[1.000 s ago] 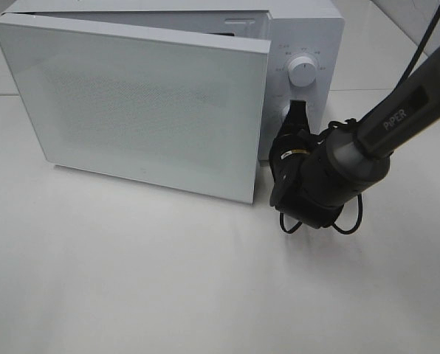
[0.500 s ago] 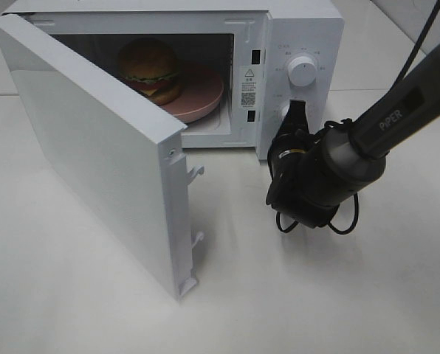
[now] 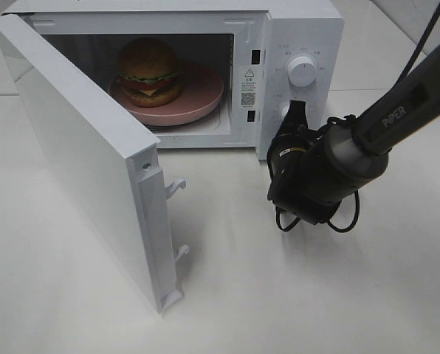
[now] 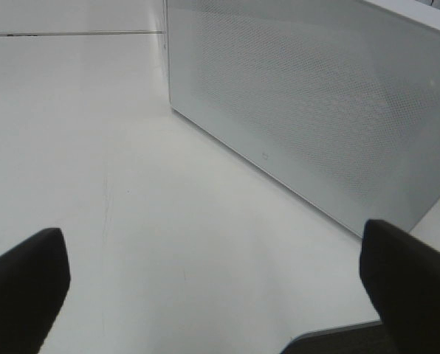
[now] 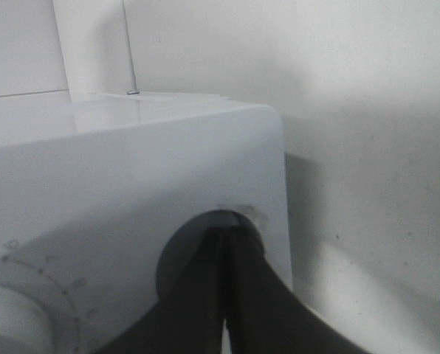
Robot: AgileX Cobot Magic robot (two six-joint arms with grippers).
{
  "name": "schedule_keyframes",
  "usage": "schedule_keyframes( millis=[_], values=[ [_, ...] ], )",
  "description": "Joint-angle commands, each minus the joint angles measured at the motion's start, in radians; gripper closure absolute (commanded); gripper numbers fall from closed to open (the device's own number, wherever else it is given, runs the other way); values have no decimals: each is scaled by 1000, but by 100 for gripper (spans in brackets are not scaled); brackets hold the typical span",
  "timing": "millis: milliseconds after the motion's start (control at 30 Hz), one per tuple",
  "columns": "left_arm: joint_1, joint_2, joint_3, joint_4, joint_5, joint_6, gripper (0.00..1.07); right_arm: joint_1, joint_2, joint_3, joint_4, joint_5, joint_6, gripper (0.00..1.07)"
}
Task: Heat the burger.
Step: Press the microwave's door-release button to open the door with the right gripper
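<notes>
The tall golden-bun burger [image 3: 149, 70] is seated in the white microwave [image 3: 308, 22] cavity, left of the closed right gripper [image 3: 297, 116]; the wide-open left gripper [image 4: 216, 295] is positioned nearer the open door [image 3: 72, 147].

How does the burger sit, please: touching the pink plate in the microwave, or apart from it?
Touching. The exterior high view shows the burger resting its bottom bun directly on the pink plate, with no gap beneath.
</notes>
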State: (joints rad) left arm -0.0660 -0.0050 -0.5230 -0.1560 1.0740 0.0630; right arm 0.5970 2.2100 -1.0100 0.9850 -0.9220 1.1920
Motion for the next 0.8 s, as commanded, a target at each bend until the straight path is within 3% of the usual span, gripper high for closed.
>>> schedule_keyframes(
  millis=[33, 233, 300, 800],
  values=[
    [3, -17, 3, -6, -11, -2, 6, -32, -18, -87, -183, -70, 16, 107],
    [3, -17, 3, -6, -11, -2, 6, -19, -35, -62, -170, -50, 5, 107],
    [3, -17, 3, -6, -11, -2, 6, -9, -65, 2, -156, -48, 5, 107],
    [3, -17, 3, -6, -11, -2, 6, -9, -193, 204, -188, 120, -40, 107]
  ],
)
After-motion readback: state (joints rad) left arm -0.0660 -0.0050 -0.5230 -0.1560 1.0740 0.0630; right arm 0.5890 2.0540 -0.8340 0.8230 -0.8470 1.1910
